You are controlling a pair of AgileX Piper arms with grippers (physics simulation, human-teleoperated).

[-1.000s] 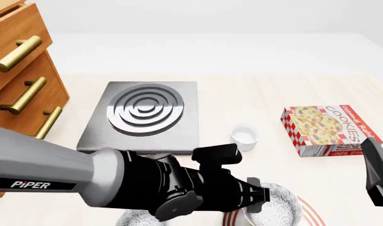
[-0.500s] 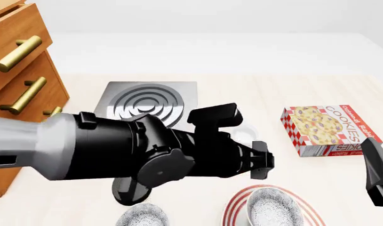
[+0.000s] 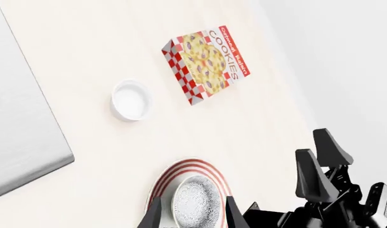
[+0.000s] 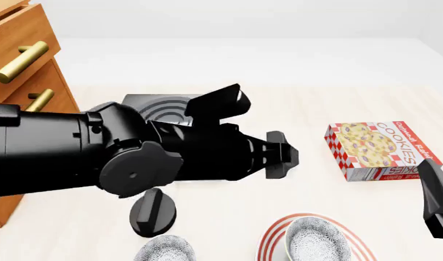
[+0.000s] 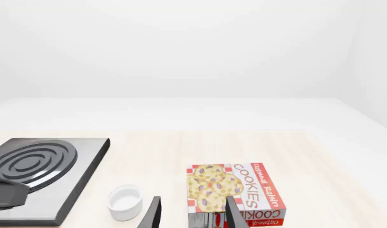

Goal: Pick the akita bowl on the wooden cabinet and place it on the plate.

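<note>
akita bowl [image 4: 314, 241] on the plate [image 4: 271, 240], left jaws empty above

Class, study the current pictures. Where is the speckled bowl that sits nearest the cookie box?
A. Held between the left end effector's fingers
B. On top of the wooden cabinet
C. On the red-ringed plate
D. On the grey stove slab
C: in the front view the akita bowl rests on the plate, and the left wrist view shows it there with the open left end effector above it.
</note>
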